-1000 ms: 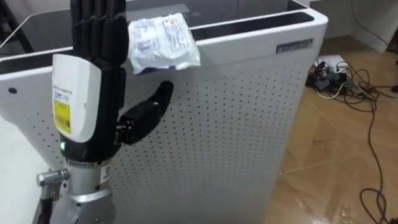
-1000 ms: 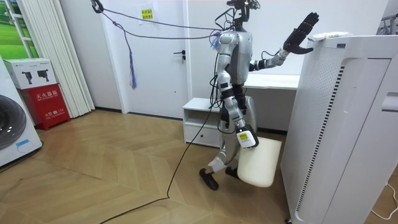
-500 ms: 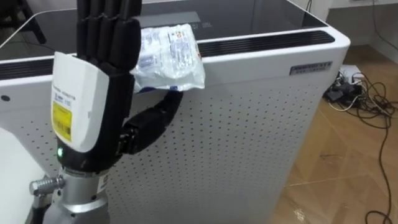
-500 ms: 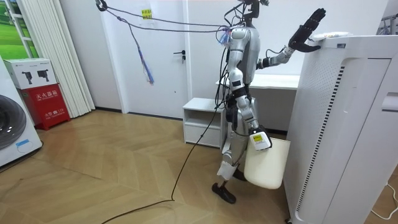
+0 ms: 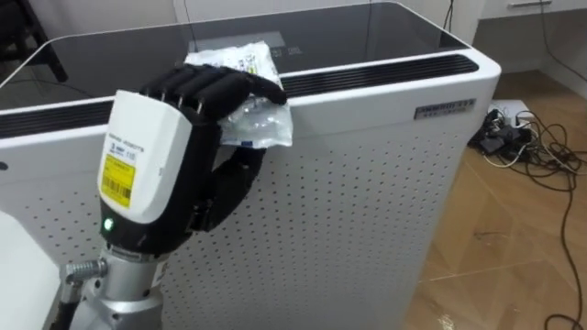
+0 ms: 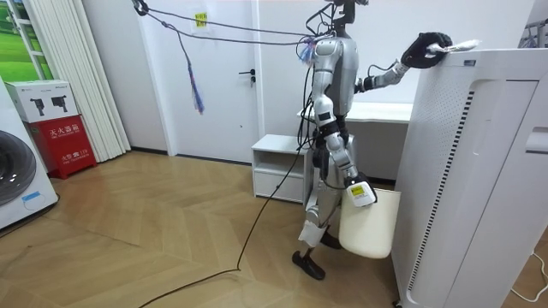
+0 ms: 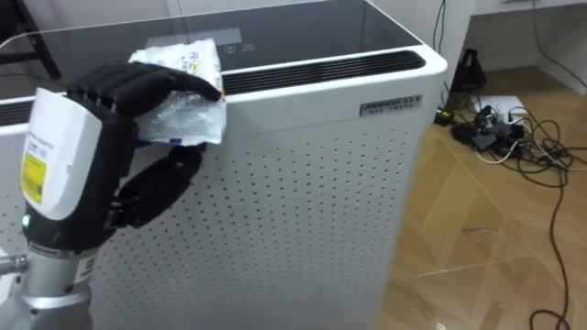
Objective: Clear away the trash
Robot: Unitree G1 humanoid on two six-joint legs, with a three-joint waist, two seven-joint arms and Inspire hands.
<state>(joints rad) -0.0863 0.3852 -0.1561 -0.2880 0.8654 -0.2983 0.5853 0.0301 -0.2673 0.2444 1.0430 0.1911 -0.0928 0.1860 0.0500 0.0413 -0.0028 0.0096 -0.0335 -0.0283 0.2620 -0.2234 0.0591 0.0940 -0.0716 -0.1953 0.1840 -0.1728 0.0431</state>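
Curling round the plastic packet (image 5: pixel 258 126), the left hand (image 5: pixel 151 174) is closing on it w/ fingers on top & thumb under, at the front top edge of the white air purifier (image 5: pixel 367 183). Right hand (image 6: pixel 358 195) hangs low by a cream container (image 6: pixel 364 233); can't tell its state.

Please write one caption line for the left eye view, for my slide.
Left hand curled over a crumpled plastic wrapper on the top edge of a white perforated appliance.

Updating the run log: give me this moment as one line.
phase: grasp | left hand: fingers curled over plastic packet | packet: on top front edge of white appliance
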